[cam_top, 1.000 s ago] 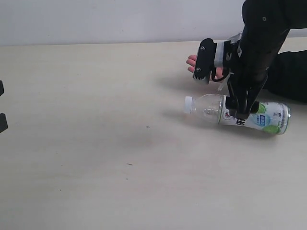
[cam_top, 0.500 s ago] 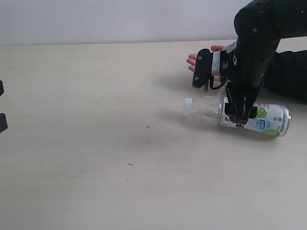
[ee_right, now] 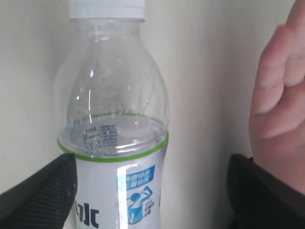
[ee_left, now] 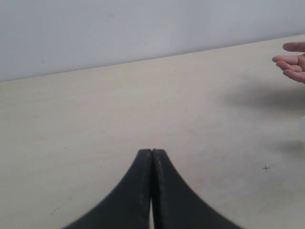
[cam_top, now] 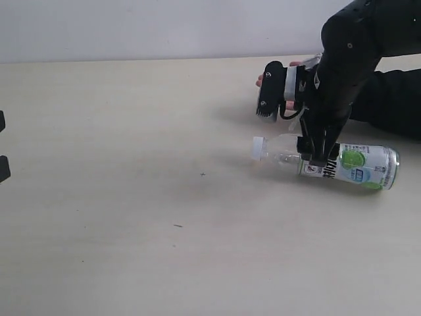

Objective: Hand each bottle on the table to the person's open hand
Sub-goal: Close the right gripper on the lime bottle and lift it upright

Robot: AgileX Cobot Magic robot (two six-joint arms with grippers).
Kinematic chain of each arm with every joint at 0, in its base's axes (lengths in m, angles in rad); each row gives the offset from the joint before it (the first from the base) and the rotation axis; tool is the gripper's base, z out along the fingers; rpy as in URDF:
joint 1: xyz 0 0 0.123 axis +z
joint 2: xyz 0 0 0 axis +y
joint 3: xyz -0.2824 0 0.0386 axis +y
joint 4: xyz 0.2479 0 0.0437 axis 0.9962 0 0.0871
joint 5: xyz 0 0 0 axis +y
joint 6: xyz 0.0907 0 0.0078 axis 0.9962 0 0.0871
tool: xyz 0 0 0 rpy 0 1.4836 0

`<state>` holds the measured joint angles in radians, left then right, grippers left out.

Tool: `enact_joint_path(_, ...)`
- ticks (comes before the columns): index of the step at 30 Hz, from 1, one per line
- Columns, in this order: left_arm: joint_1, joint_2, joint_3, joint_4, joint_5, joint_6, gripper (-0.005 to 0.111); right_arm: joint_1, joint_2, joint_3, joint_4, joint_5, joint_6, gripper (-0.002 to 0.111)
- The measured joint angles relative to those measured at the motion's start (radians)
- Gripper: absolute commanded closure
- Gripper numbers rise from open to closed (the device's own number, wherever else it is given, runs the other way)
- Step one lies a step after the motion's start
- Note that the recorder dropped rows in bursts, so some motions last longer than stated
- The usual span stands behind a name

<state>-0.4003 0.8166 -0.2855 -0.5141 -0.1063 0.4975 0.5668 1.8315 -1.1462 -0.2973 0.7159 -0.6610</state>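
Observation:
One clear bottle (cam_top: 358,164) with a white cap (cam_top: 258,147) and a green-lime label lies on its side on the cream table (cam_top: 131,197), cap pointing left. My right gripper (cam_top: 289,135) hangs over its shoulder and stands open. In the right wrist view the bottle (ee_right: 114,143) lies between the jaws: one finger (ee_right: 45,191) is at its side and the other (ee_right: 262,191) is well apart. The person's open hand (cam_top: 263,81) rests just behind, mostly hidden by the arm. My left gripper (ee_left: 152,151) is shut on nothing, far off to the left.
The person's dark sleeve (cam_top: 395,99) lies along the table's back right. A pale wall (cam_top: 164,26) runs behind the far edge. Dark parts of the left arm (cam_top: 3,168) show at the left border. The hand (ee_left: 290,64) is also in the left wrist view.
The right gripper has shifted a little left and now covers more of the hand. The bottle has rolled slightly, so its label has turned. The left gripper has not moved.

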Motion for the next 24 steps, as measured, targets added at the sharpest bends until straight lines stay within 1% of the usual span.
enact_joint_path(6, 0.0, 0.0, 0.0, 0.0, 0.0, 0.0, 0.107, 0.0, 0.061, 0.0, 0.015, 0.0, 0.0, 0.028)
enact_joint_path(15, 0.0, 0.0, 0.0, 0.0, 0.0, 0.0, 0.107, 0.0, 0.153, 0.0, 0.015, -0.05, 0.0, 0.028)
enact_joint_path(17, 0.0, 0.0, 0.0, 0.0, 0.0, 0.0, 0.107, 0.0, 0.167, 0.0, 0.015, -0.052, 0.011, 0.041)
enact_joint_path(18, 0.0, 0.0, 0.0, 0.0, 0.0, 0.0, 0.107, 0.0, 0.167, 0.0, 0.015, -0.054, 0.023, 0.059)
enact_joint_path(19, 0.0, 0.0, 0.0, 0.0, 0.0, 0.0, 0.107, 0.0, 0.169, 0.0, 0.015, -0.056, 0.046, 0.067)
enact_joint_path(20, 0.0, 0.0, 0.0, 0.0, 0.0, 0.0, 0.107, 0.0, 0.169, 0.0, 0.015, -0.056, 0.056, 0.088)
enact_joint_path(22, 0.0, 0.0, 0.0, 0.0, 0.0, 0.0, 0.107, 0.0, 0.162, 0.0, 0.013, -0.056, 0.075, 0.108)
enact_joint_path(24, 0.0, 0.0, 0.0, 0.0, 0.0, 0.0, 0.107, 0.0, 0.146, 0.0, 0.013, -0.054, 0.093, 0.108)
